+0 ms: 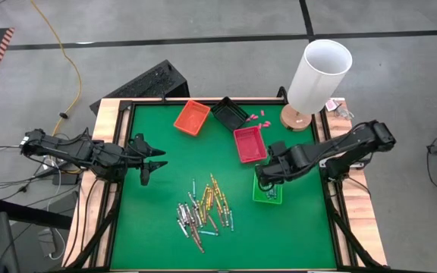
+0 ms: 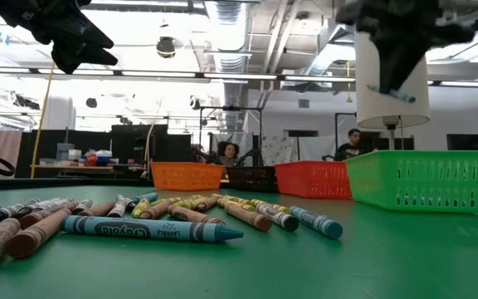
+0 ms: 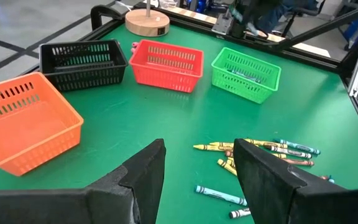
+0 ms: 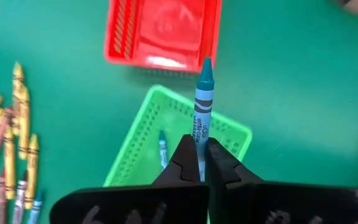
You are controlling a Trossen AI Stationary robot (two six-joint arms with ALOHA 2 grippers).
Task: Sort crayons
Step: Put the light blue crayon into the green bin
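Presently, a blue crayon point(image 4: 203, 99) is pinched by the closed right gripper point(image 4: 201, 155) above the green tray point(image 4: 143, 146), evidently for dropping among blues. Remaining crayons point(image 1: 201, 212) are heaped mid-table. Left gripper point(image 1: 149, 160) is held open, empty, nearby.

High view looks straight down on the whole table point(image 1: 150, 227). Low view sits at tabletop level, close to the crayons point(image 2: 152, 229), facing the room behind. Left wrist view looks across toward the green tray point(image 3: 246, 73); right wrist view looks down, close above it. All four share that tray.
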